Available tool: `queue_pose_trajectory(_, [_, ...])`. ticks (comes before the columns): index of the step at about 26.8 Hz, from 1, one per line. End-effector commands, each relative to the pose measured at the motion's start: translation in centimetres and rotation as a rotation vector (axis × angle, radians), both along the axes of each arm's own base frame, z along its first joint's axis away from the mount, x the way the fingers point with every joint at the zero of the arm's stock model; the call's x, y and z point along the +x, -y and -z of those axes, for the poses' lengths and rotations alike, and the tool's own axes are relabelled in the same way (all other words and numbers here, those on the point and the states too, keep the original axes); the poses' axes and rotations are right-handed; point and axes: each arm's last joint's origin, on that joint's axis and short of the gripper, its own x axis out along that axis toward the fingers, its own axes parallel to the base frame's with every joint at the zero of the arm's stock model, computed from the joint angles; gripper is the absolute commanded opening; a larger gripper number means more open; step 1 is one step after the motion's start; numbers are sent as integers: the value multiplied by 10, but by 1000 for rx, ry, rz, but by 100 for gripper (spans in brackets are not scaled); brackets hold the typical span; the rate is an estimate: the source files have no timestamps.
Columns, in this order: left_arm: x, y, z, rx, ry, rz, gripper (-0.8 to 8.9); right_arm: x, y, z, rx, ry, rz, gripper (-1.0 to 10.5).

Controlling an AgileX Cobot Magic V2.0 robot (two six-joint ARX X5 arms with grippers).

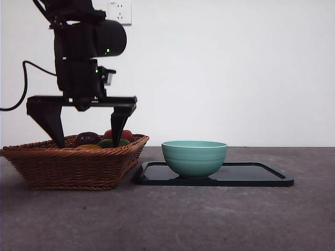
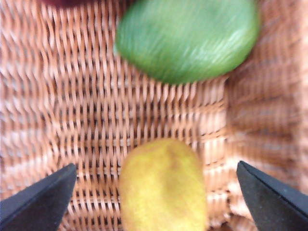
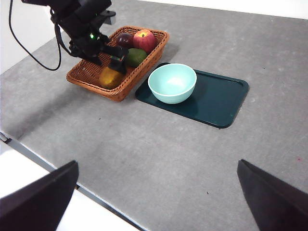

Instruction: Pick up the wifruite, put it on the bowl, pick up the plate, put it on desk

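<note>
1. Front view: bare grey desk (image 1: 209,219) nearest the lens; behind it one wicker basket (image 1: 73,164), one mint-green bowl (image 1: 194,157) on one dark tray (image 1: 261,175); white wall with one socket (image 1: 120,11). Left gripper (image 1: 86,141) lowered into basket, jaws spread wide, nothing held. Fruit mostly hidden by basket rim.
2. Left wrist view: blurred throughout. Wifruite (image 2: 163,185) on basket weave between the two wide-apart jaws, untouched by either, partly cut off by frame edge. One green fruit (image 2: 187,38) beyond.
3. Right wrist view: right gripper (image 3: 156,202) high above desk, well apart from everything, jaws wide, empty. Four fruits in basket: wifruite, green, dark purple fruit (image 3: 124,39), red apple (image 3: 144,39).
</note>
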Motion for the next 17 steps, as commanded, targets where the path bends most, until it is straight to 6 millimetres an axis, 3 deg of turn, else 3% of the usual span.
queue_pose_trajectory(1, [-5,0,-32,-14,76,47,539,-4,2,4,-15,-70,2,557])
queue_pose_trajectory(8, [-51,-19,-96,-67,140,203,536,-4,2,4,-12,-72,4,557])
queue_pose_trajectory(17, [-142,-54,-162,-201,171,445,536,-2,3,4,-12,-84,62,557])
